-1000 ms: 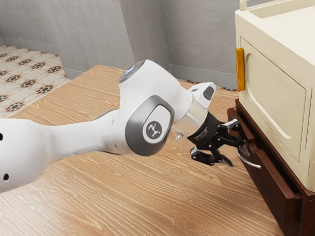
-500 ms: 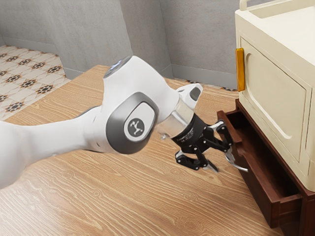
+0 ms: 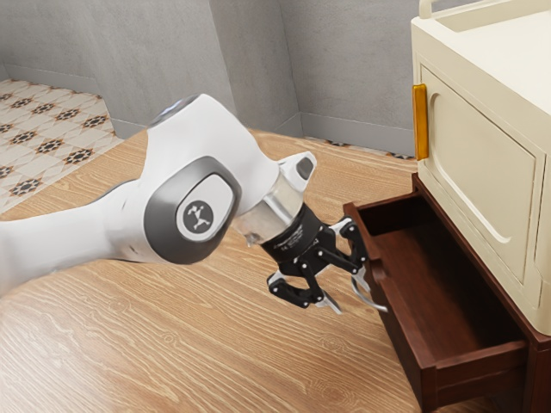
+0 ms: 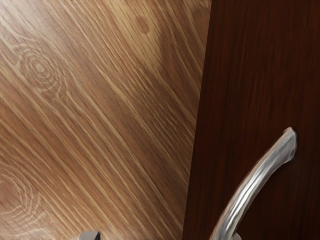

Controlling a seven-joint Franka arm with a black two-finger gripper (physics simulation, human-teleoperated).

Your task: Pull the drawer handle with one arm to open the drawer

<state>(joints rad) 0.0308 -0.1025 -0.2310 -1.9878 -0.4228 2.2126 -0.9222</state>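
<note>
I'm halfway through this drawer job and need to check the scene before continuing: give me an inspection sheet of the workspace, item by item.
Surface: wood-grain tabletop, light brown.
Job's things: dark-brown drawer pulled well out, its inside visible; curved silver handle on its front.
Clutter: nothing seen.
Pincer: black pincer open at the handle, its fingers apart, one close to the handle; whether it touches cannot be told.
Cables: nothing seen.
Surroundings: cream cabinet above the drawer, with a yellow-orange door handle; grey wall and patterned floor tiles beyond the tabletop.
</note>
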